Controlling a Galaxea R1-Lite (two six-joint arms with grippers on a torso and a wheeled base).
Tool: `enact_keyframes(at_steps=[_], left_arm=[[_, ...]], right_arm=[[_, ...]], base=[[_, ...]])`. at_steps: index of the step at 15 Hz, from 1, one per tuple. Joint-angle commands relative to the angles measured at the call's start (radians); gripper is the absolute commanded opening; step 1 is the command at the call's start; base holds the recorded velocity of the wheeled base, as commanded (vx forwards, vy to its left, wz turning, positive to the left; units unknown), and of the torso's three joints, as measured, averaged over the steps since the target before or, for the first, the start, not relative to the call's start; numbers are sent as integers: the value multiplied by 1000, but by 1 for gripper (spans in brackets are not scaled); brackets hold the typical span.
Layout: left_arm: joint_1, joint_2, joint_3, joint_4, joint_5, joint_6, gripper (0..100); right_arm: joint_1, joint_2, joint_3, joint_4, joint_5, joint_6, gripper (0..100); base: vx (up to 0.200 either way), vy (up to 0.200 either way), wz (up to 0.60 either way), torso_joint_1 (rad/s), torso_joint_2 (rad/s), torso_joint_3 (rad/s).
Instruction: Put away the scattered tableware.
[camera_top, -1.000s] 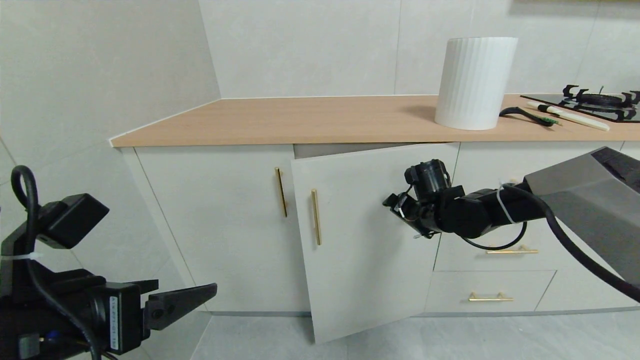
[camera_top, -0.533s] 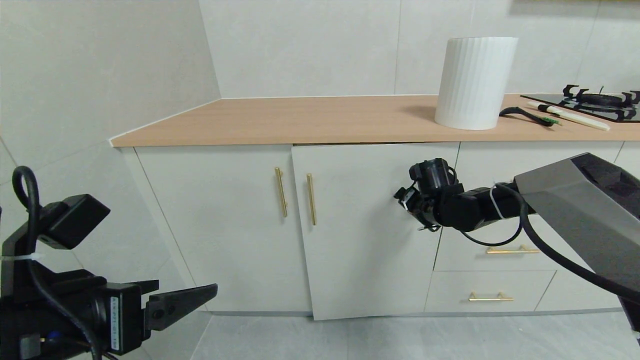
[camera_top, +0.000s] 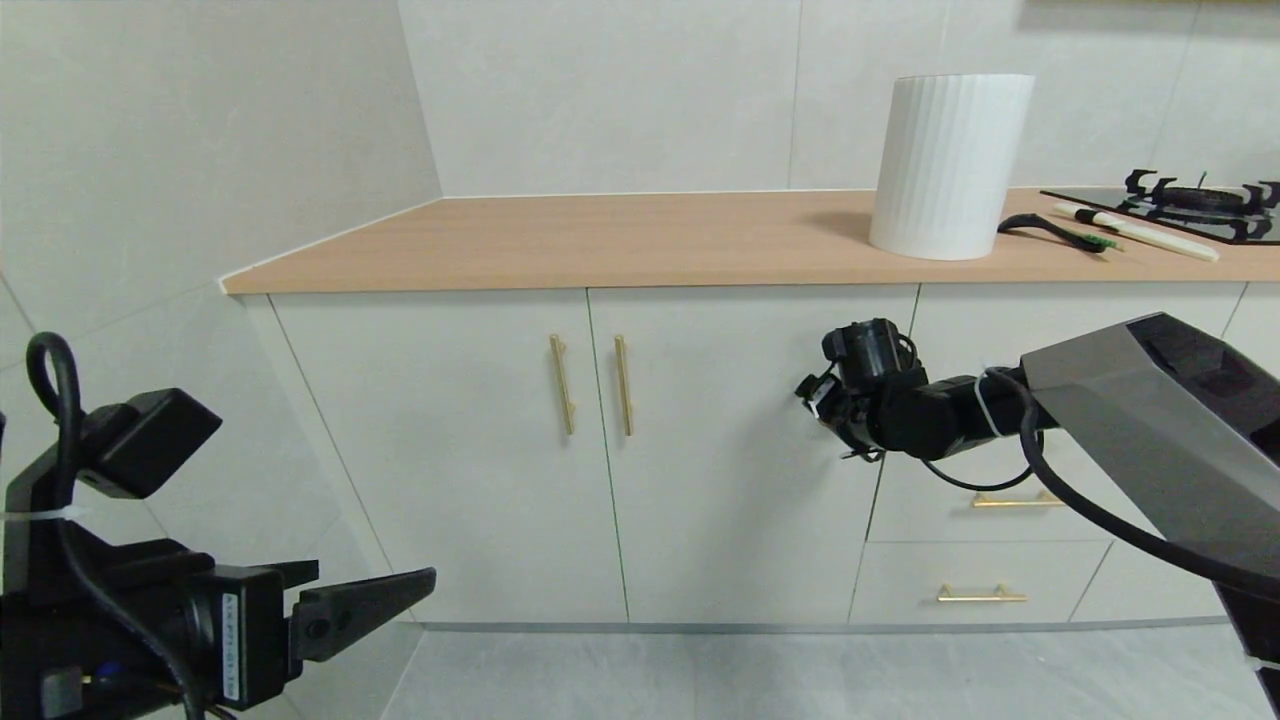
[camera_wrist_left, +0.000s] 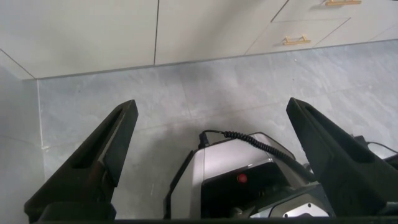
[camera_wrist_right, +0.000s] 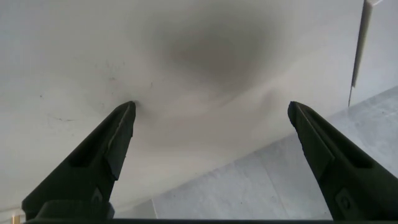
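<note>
Evidently the task is partway at best. The cabinet door (camera_top: 730, 450) below the tabletop (camera_top: 600, 240) is shut flush, and the right gripper (camera_wrist_right: 210, 109) sits close against its face with fingers spread and nothing between them. The left gripper (camera_wrist_left: 210, 106) hangs low over the floor, well clear of the cabinets, its fingers also spread and empty.

Tableware is still out. A black-handled utensil (camera_top: 1050, 230) and a long pale utensil (camera_top: 1140, 233) lie near the tabletop's right end, between the white ribbed canister (camera_top: 950, 165) and the stove (camera_top: 1200, 200).

Whatever may be stowed behind the door is hidden. I judge those two pieces are what is left to collect.
</note>
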Motion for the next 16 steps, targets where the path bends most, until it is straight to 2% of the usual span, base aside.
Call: enact_keyframes(at_steps=[1,4,6,7,8,9,14,16], left_arm=[[0,2,0,0,0,-1,100],[0,2,0,0,0,-1,100],[0,0,0,0,0,-1,100],[0,0,0,0,0,-1,100],[0,0,0,0,0,-1,100],[0,0,0,0,0,-1,100],[0,-12,8,-2,5,2,100],[0,-29,17,-2,3,41,100]], right_arm=[[-2,8,-6,-3,-8,2,100],[1,-35,11,5,0,2,100],[20,-127,87,5,29,1,100],[47,-206,147,5,84,-1,100],[47,-206,147,5,84,-1,100],[92,-401,308,-1,209,-56,100],[116,-719,572,-33,232,-308,100],[116,-901,705,-35,230,-495,100]], base=[[0,0,0,0,0,0],[0,0,0,0,0,0],[0,0,0,0,0,0],[0,0,0,0,0,0],[0,0,0,0,0,0],[0,0,0,0,0,0],[0,0,0,0,0,0],[0,0,0,0,0,0]])
